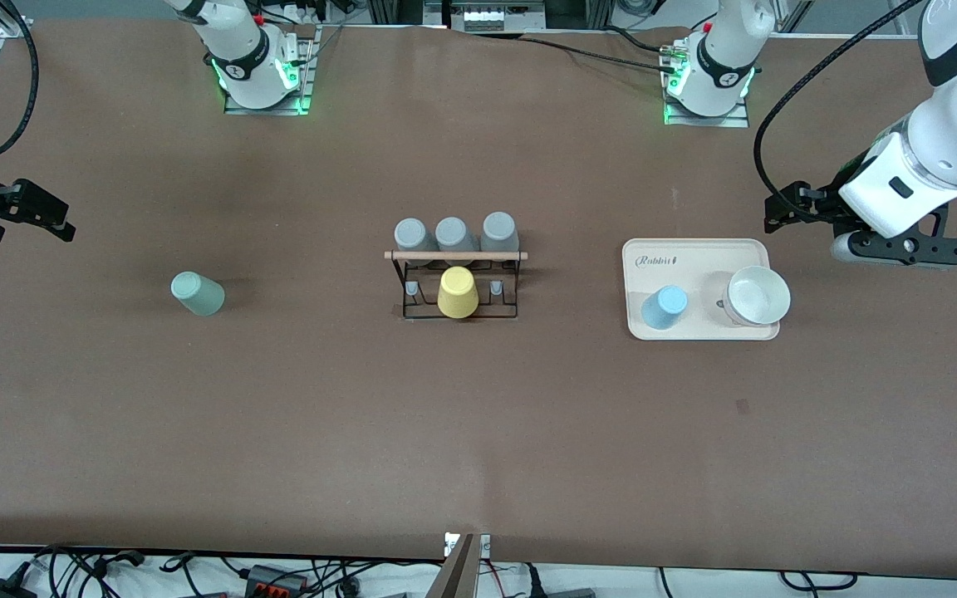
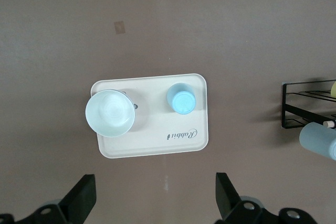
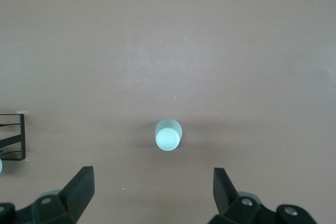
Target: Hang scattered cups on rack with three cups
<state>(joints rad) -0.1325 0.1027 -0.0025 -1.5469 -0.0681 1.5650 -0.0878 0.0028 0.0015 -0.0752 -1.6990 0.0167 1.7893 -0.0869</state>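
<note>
The black wire rack with a wooden rod stands mid-table; it carries three grey cups and a yellow cup. The pale mint cup stands on the table toward the right arm's end, also in the right wrist view. The light blue cup stands on a white tray, also in the left wrist view. My right gripper is open and empty, up in the air by the mint cup. My left gripper is open and empty above the table beside the tray.
A wider white bowl sits on the tray beside the blue cup. Two free pegs stand on either side of the yellow cup. A rack corner shows in the left wrist view and in the right wrist view.
</note>
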